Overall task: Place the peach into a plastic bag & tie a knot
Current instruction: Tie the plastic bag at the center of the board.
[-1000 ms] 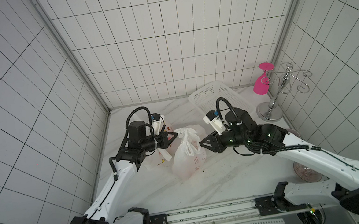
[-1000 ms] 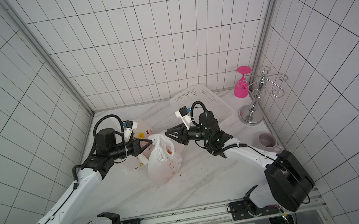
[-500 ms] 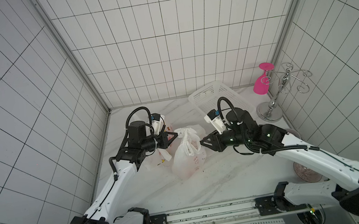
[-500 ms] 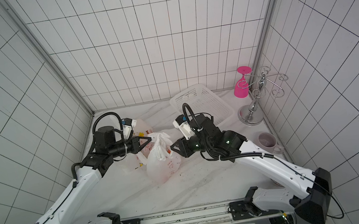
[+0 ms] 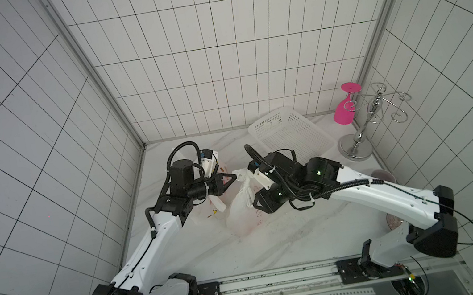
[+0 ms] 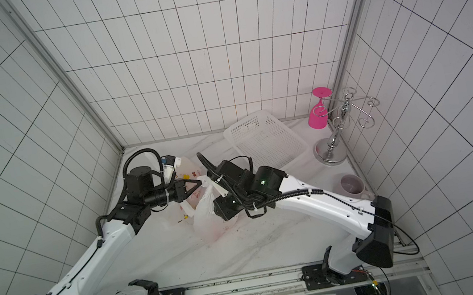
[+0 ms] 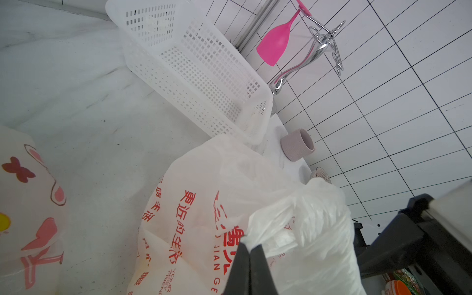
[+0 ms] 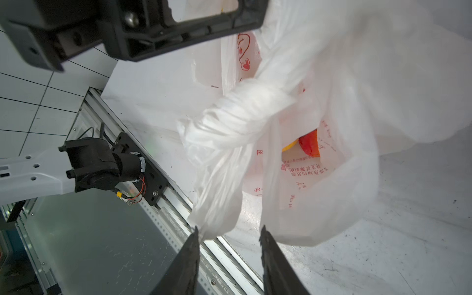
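Note:
The white plastic bag (image 5: 241, 215) with red print stands on the marble table in both top views (image 6: 209, 224). Inside it, in the right wrist view, shows the red-orange peach (image 8: 309, 144). My left gripper (image 7: 251, 246) is shut on a bunched bag handle (image 7: 275, 229) and holds it up over the bag (image 5: 235, 177). My right gripper (image 8: 228, 231) is open beside the bag (image 5: 256, 205). The other, twisted handle (image 8: 229, 132) hangs down, and its end reaches one fingertip (image 8: 194, 233).
A second bag (image 5: 215, 203) with butterfly print lies under my left arm. At the back right are a white basket (image 5: 291, 135) and a chrome rack (image 5: 358, 147) with a pink glass (image 5: 344, 110). A mauve cup (image 6: 352, 184) stands by the right wall.
My right gripper's jaws have spread wider, and it has moved down and in against the bag's side. The left gripper still holds its handle in the same place.

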Robot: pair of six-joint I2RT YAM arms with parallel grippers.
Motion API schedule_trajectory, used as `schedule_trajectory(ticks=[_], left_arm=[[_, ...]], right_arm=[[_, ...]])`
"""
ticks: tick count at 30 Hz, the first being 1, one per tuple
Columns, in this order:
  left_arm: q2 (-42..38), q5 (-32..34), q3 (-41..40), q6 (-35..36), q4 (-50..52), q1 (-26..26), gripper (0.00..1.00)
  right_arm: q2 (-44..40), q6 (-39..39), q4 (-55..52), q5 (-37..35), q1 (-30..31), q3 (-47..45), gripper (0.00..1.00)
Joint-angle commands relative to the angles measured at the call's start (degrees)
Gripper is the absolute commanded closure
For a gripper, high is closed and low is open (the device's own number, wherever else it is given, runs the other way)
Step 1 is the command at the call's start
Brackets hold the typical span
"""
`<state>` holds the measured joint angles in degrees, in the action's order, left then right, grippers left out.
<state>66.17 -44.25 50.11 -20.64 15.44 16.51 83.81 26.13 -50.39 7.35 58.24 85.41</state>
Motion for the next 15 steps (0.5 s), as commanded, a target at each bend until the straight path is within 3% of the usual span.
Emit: schedule_trajectory(ticks=[1,7,15], left_arm=[[-1.17,-0.60,-0.80,-0.42,-2.04,0.36,1.00],[-1.22,-0.73,-0.89,-0.80,-2.59,0.63,1.00],[-1.66,-0.83,-0.98,-0.80,-2.57,0.67,1.00]], right_arm=[[1.14,0.98,-2.71,-2.40,0.31,8.37,0.57],[3.31,1.64,-1.82,-0.90,0.03,10.81,0.52],[4.52,2.17,-1.27,0.25,-1.10,9.86,0.58]])
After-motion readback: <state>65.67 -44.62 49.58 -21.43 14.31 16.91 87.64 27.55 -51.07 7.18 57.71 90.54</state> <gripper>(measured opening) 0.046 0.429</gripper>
